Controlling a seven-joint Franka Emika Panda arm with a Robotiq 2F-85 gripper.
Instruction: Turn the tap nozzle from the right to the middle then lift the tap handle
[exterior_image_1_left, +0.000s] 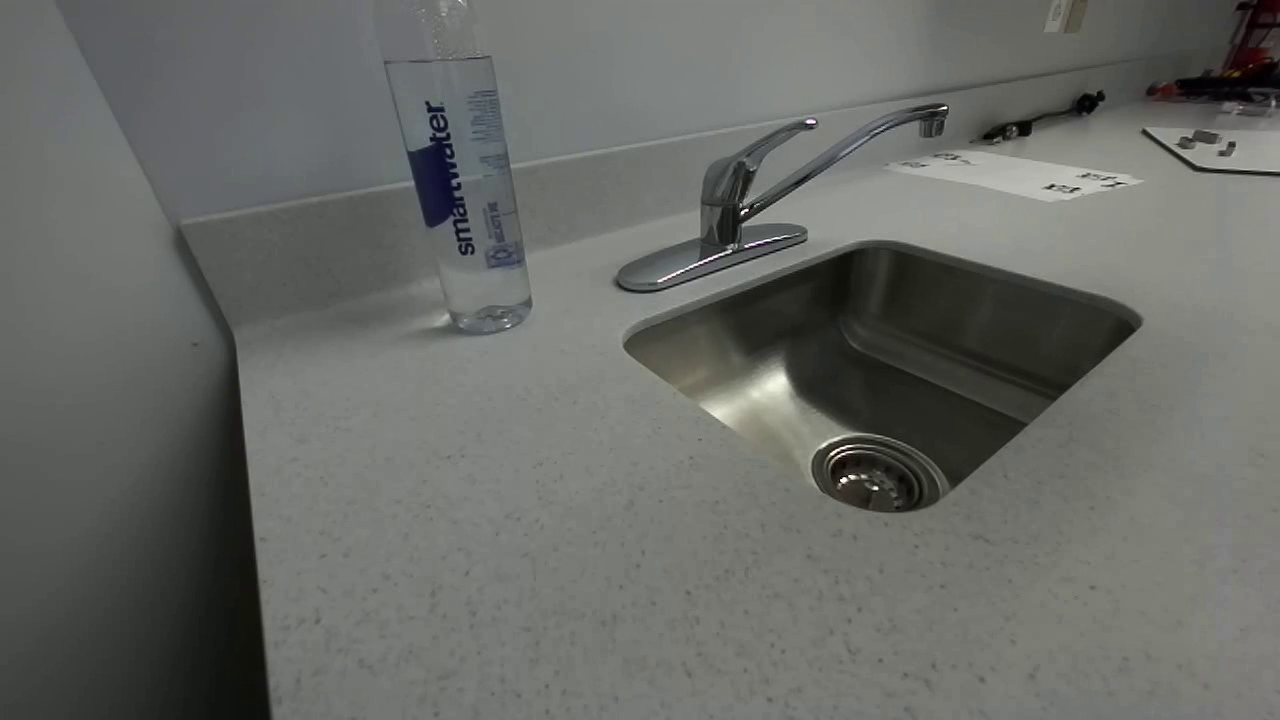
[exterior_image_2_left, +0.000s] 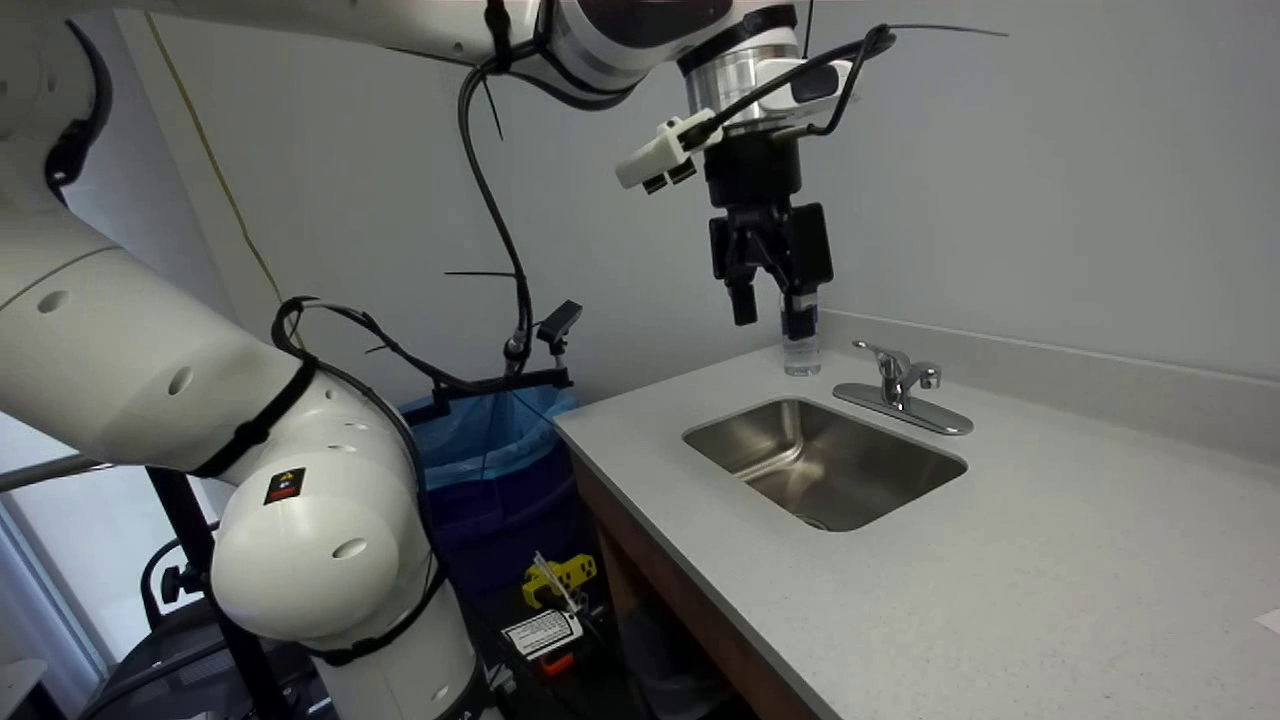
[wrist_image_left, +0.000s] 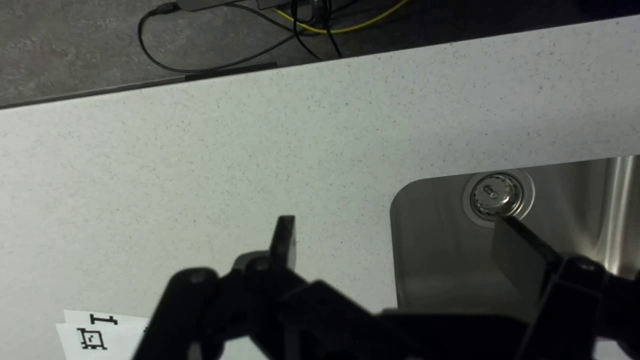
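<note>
The tap nozzle (exterior_image_1_left: 838, 152) is a slim arched chrome spout. It points along the back counter, off to the side of the basin, in an exterior view, and toward the camera in an exterior view (exterior_image_2_left: 927, 376). The tap handle (exterior_image_1_left: 770, 145) is a short chrome lever on top of the body, slanting upward; it also shows in an exterior view (exterior_image_2_left: 878, 350). My gripper (exterior_image_2_left: 771, 312) is open and empty, pointing down, high above the counter and apart from the tap. In the wrist view the gripper (wrist_image_left: 396, 235) has widely parted fingers; the tap does not show there.
A steel sink (exterior_image_1_left: 700, 325) is set in the counter (exterior_image_2_left: 1050, 560) in front of the tap. A tall water bottle (exterior_image_1_left: 470, 200) stands on the counter near the tap. Printed paper sheets (exterior_image_1_left: 1010, 175) lie beyond the spout. A low backsplash (exterior_image_2_left: 1080, 370) runs behind the tap.
</note>
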